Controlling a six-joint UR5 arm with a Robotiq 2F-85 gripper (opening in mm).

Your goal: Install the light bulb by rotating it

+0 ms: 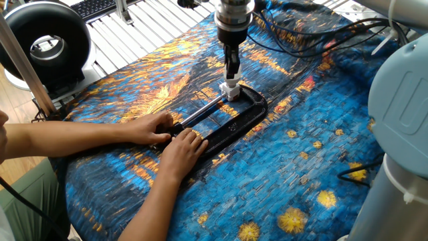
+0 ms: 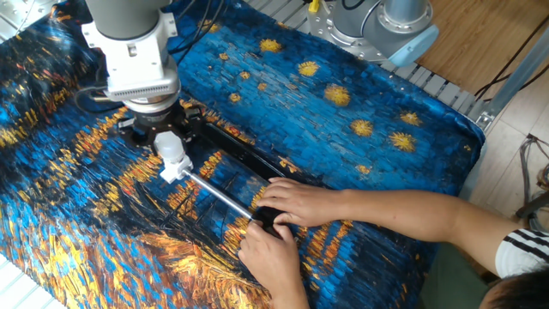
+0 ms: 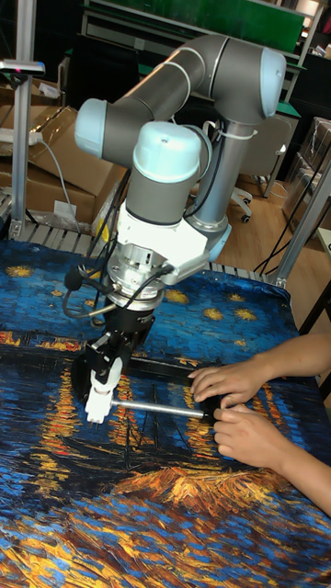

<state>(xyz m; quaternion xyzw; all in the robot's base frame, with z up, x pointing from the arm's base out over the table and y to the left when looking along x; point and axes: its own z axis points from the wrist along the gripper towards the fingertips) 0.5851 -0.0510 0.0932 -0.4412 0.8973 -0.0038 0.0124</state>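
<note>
The two-finger gripper (image 2: 171, 148) grips the small matte white globe bulb (image 2: 171, 146), axis vertical, directly above the white socket block (image 2: 174, 169).

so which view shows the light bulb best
The other fixed view: the light bulb shows as a white globe below the gripper, above the socket block. One fixed view hides most of it behind the dark jaws, showing mainly the white base. The tall view shows a clear white shape below the jaws.
</note>
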